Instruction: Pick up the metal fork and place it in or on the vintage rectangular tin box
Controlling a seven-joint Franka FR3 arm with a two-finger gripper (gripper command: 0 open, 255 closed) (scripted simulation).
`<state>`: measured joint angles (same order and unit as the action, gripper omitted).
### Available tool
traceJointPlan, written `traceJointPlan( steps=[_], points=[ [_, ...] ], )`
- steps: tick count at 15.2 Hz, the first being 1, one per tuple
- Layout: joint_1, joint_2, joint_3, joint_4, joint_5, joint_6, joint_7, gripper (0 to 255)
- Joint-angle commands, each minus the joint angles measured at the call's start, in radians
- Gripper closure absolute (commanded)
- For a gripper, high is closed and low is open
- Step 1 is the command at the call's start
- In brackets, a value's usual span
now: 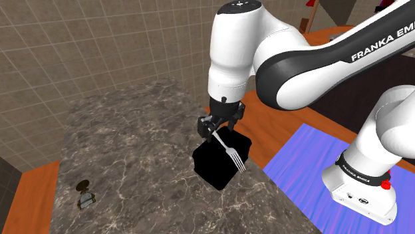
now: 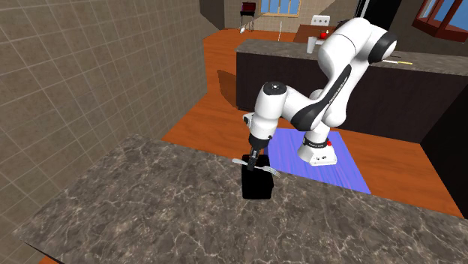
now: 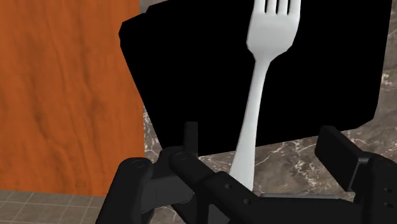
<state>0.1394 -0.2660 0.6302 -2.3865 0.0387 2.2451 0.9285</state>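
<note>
Two black fingers (image 3: 191,135) of the gripper (image 3: 262,135) stood apart, and the fork (image 3: 257,95) ran between them by its handle, touched by neither. Pale, glossy and four-tined, it stretched away over the top of the black box (image 3: 191,70). In the shoulder view its tines pointed toward five o'clock from the gripper. Beyond lay the marbled counter (image 1: 133,153), with orange wood floor (image 1: 33,193) past its edge.

Dark veined marble countertop (image 1: 133,126) bore a plain black box (image 1: 211,170) near its edge by the wooden floor, a small dark object (image 1: 85,195) lay well apart, toward the shoulder view's lower left
</note>
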Motion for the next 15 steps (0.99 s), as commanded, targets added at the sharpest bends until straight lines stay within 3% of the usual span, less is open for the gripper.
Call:
traceJointPlan(
  steps=[1,3,7,15],
  points=[
    [0.000,0.000,0.000,0.000,0.000,0.000,0.000,0],
    [0.000,0.000,0.000,0.000,0.000,0.000,0.000,0],
    [0.018,-0.072,-0.026,0.072,0.038,-0.135,-0.030,0],
    [0.019,-0.072,-0.027,0.072,0.037,-0.135,-0.030,0]
  ],
)
